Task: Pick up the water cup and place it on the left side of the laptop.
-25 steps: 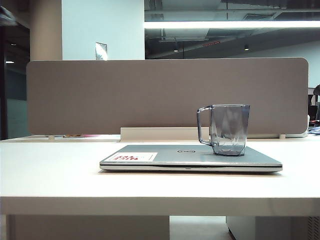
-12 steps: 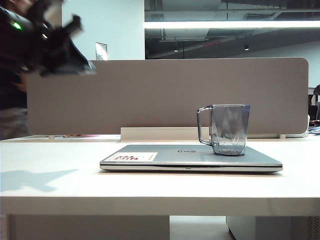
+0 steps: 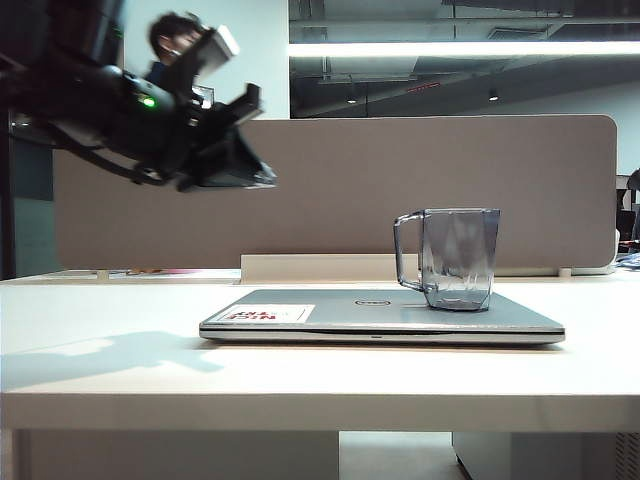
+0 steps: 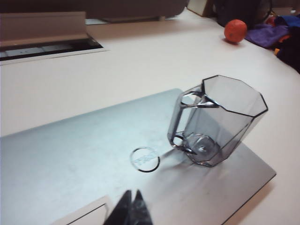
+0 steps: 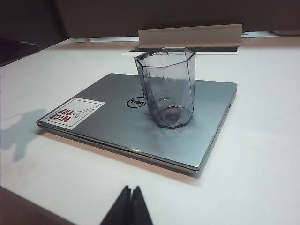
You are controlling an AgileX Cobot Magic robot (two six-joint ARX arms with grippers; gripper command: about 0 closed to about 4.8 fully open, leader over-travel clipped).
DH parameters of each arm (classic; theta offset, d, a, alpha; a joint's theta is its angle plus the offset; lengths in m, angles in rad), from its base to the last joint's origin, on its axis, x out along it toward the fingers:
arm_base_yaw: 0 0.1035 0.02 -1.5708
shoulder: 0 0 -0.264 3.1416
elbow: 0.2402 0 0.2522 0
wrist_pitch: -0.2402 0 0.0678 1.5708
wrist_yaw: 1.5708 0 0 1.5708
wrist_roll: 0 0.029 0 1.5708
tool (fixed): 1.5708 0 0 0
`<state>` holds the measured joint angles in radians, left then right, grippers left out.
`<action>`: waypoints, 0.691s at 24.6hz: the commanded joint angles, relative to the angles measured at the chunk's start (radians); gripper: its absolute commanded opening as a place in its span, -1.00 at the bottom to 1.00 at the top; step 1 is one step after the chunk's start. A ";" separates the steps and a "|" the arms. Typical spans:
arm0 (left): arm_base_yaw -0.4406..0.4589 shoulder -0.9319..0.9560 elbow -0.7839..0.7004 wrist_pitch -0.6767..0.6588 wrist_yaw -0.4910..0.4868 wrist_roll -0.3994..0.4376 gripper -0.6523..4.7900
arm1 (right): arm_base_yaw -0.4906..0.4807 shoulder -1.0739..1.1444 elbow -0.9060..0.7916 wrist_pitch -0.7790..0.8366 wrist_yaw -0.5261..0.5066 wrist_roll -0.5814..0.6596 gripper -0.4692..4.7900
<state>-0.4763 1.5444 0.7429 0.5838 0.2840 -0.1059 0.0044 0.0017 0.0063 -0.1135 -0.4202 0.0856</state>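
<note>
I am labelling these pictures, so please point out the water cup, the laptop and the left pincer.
water cup point(image 3: 458, 255), exterior view, on its faceted side wall.
laptop point(image 3: 330, 310), exterior view, on the bare lid left of the logo.
left pincer point(image 4: 131, 208), left wrist view, between its shut fingertips above the lid.

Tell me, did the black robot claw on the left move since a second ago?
Yes. The black left gripper came in from the left edge, above the grey divider panel, moving right toward the clear grey plastic water cup.
</note>
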 commanded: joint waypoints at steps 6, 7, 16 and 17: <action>-0.083 0.192 0.171 -0.002 -0.018 0.005 -0.76 | 0.002 -0.002 -0.006 0.005 -0.002 0.000 -0.84; -0.091 0.212 0.191 -0.008 -0.016 0.005 -0.70 | 0.002 -0.002 -0.006 0.005 -0.002 0.000 -0.84; -0.158 0.338 0.315 -0.059 -0.046 0.052 -0.32 | 0.002 -0.002 -0.006 0.005 -0.002 0.000 -0.84; -0.167 0.354 0.329 -0.060 -0.068 0.068 -0.32 | 0.002 -0.002 -0.006 0.005 -0.002 0.000 -0.84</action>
<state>-0.6300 1.8835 1.0504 0.5121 0.2497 -0.0711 0.0048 0.0017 0.0063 -0.1192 -0.4202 0.0856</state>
